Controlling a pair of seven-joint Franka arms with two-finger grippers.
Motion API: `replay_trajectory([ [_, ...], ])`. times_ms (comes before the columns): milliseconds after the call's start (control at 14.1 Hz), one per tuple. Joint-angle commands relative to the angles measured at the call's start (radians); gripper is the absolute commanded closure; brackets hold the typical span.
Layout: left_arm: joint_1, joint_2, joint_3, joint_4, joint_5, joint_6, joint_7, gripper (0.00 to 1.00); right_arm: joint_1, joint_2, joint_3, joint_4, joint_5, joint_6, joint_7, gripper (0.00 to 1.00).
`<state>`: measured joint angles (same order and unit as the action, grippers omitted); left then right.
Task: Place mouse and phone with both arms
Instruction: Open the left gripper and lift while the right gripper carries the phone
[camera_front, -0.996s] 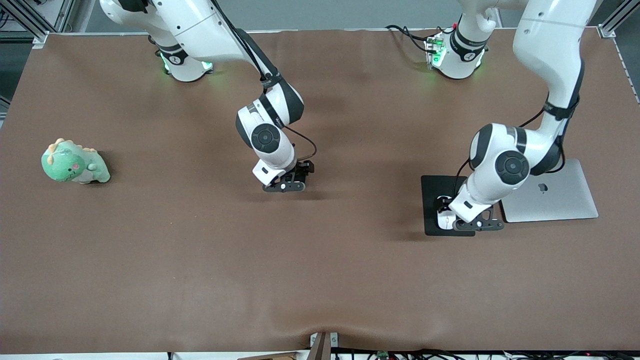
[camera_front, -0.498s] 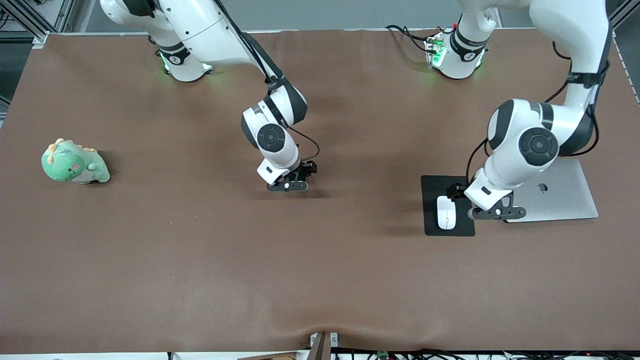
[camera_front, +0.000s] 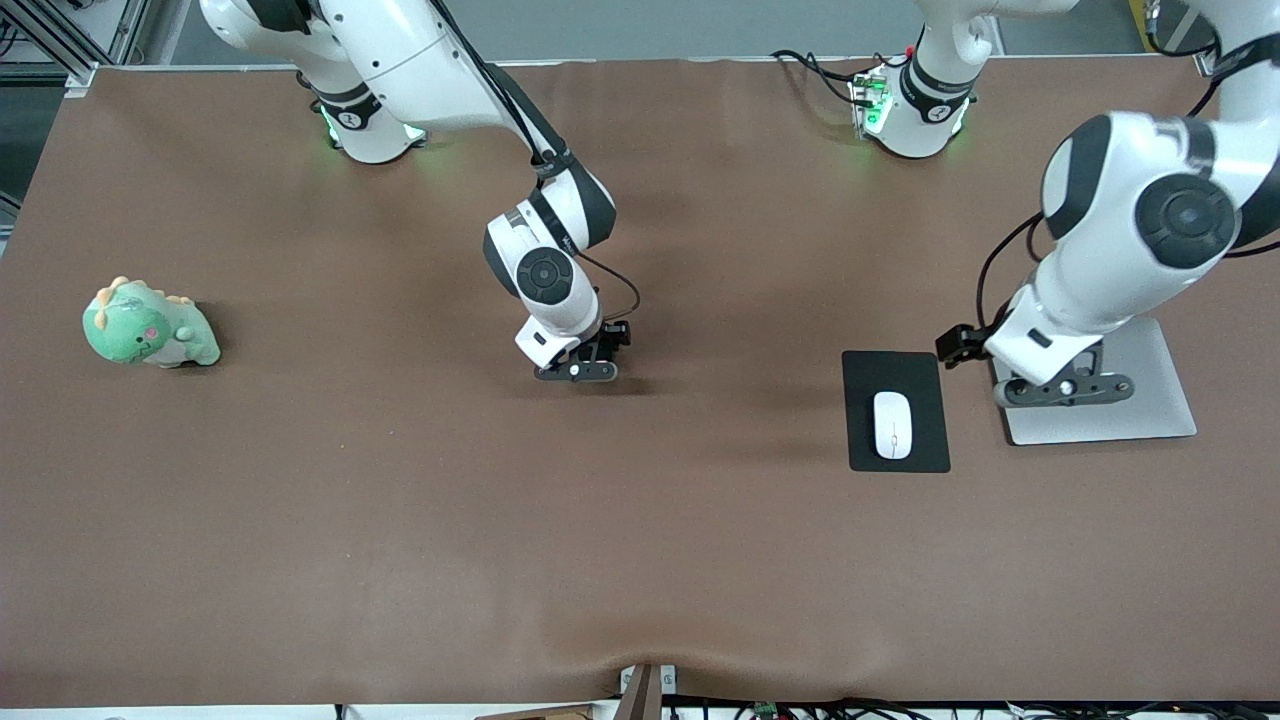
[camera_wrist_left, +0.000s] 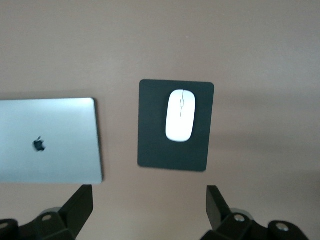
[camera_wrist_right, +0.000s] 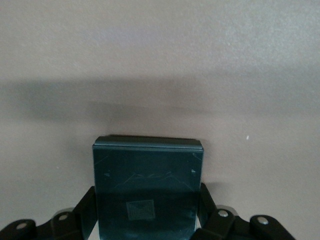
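The white mouse (camera_front: 892, 438) (camera_wrist_left: 180, 115) lies on a black mouse pad (camera_front: 915, 380) (camera_wrist_left: 150, 150) toward the left arm's end of the table. My left gripper (camera_front: 1065, 388) (camera_wrist_left: 149, 200) hangs open and holds nothing, raised over the closed laptop's edge beside the pad. My right gripper (camera_front: 575, 371) (camera_wrist_right: 147, 205) is low over the middle of the table, shut on the black phone (camera_wrist_right: 147, 180), one finger on each long side. In the front view the gripper hides the phone. Whether the phone touches the table I cannot tell.
A closed silver laptop (camera_front: 1150, 400) (camera_wrist_left: 47, 140) lies beside the mouse pad, toward the left arm's end. A green dinosaur plush (camera_front: 148, 325) sits toward the right arm's end. Bare brown table lies between the two grippers and nearer the front camera.
My left gripper has risen off the mouse and moved over the laptop, leaving the mouse on the pad. My right gripper has closed on the phone and barely shifted.
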<state>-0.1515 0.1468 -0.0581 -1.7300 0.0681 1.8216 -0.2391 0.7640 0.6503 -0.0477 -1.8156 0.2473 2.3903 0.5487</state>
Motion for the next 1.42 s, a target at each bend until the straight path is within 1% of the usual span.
replay_trajectory([
  [0, 0.007, -0.030, 0.003, 0.094, 0.001, -0.108, -0.002, 0.00, -0.002, -0.075, -0.020, 0.007, 0.010, -0.109, 0.014, 1.00],
  [71, 0.027, -0.055, 0.003, 0.101, -0.007, -0.122, -0.002, 0.00, -0.005, -0.122, -0.043, 0.009, 0.010, -0.173, 0.011, 1.00],
  [214, 0.047, -0.087, -0.006, 0.099, -0.042, -0.133, 0.015, 0.00, -0.005, -0.175, -0.076, 0.015, 0.010, -0.282, 0.016, 1.00],
  [356, 0.056, -0.127, -0.008, 0.099, -0.060, -0.175, 0.058, 0.00, -0.008, -0.221, -0.107, -0.001, 0.010, -0.319, 0.017, 1.00],
  [569, 0.110, -0.176, -0.012, 0.102, -0.085, -0.240, 0.158, 0.00, -0.011, -0.247, -0.193, -0.001, 0.009, -0.364, 0.014, 1.00],
  [641, 0.113, -0.176, -0.022, 0.110, -0.085, -0.260, 0.153, 0.00, -0.018, -0.253, -0.230, -0.010, 0.007, -0.371, 0.001, 1.00],
  [712, 0.113, -0.176, -0.038, 0.145, -0.083, -0.289, 0.150, 0.00, -0.037, -0.271, -0.247, -0.028, 0.007, -0.370, -0.015, 1.00],
  [854, 0.116, -0.176, -0.039, 0.165, -0.073, -0.323, 0.158, 0.00, -0.096, -0.288, -0.248, -0.056, 0.006, -0.372, -0.097, 1.00],
  [925, 0.121, -0.182, -0.037, 0.159, -0.071, -0.335, 0.176, 0.00, -0.110, -0.287, -0.250, -0.076, 0.003, -0.362, -0.122, 1.00],
  [996, 0.131, -0.199, -0.036, 0.155, -0.070, -0.378, 0.205, 0.00, -0.132, -0.288, -0.251, -0.094, 0.000, -0.353, -0.142, 1.00],
  [1139, 0.133, -0.205, -0.034, 0.155, -0.068, -0.384, 0.250, 0.00, -0.167, -0.291, -0.254, -0.128, -0.006, -0.349, -0.164, 1.00],
  [1352, 0.130, -0.208, -0.011, 0.150, -0.053, -0.363, 0.300, 0.00, -0.228, -0.311, -0.277, -0.178, -0.006, -0.341, -0.300, 1.00],
])
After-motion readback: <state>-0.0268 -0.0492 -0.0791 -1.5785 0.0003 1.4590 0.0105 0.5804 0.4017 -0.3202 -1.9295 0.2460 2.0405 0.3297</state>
